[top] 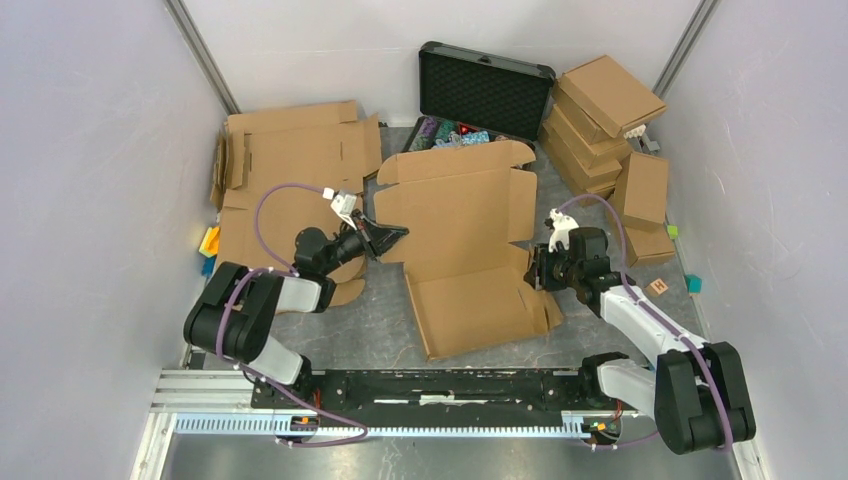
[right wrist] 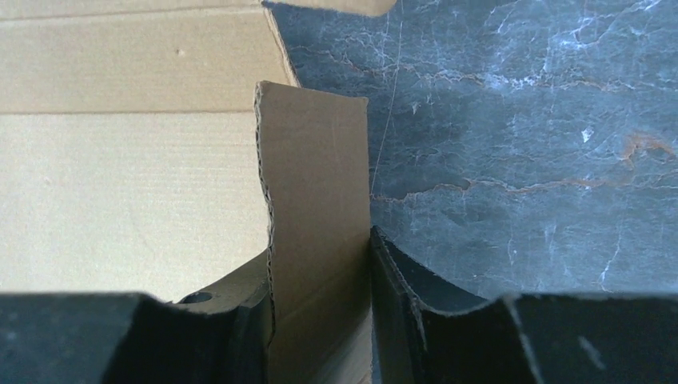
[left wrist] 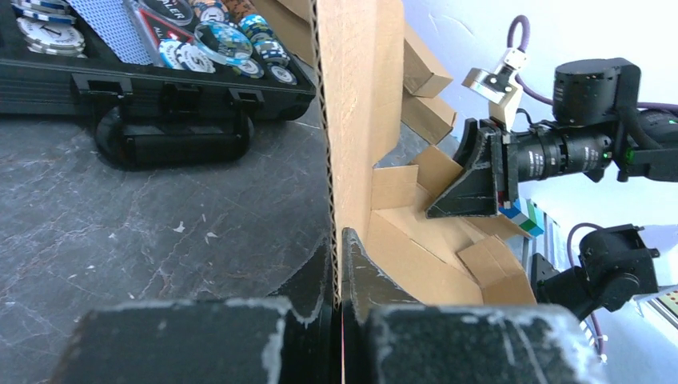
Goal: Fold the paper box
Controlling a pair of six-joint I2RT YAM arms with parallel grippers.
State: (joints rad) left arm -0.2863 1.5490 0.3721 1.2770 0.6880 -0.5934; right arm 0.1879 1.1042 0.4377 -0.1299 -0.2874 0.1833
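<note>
Early in the fold, by the look of it. Lying mid-table [top: 370, 320] with its lid panel held up: the paper box [top: 465, 250]. Pinching its raised left edge with the left claw [top: 393, 234], clamping an upright right-side flap in the right claw [top: 532, 268]. Left to do: raising walls, tucking tabs, closing lid

Left gripper [left wrist: 340, 244] pinching paper box [left wrist: 360, 96] edge; right gripper [left wrist: 468, 188] beyond.

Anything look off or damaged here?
No damage shows on the paper box. The stack of folded boxes at back right sits crooked, and small coloured blocks lie loose nearby.
</note>
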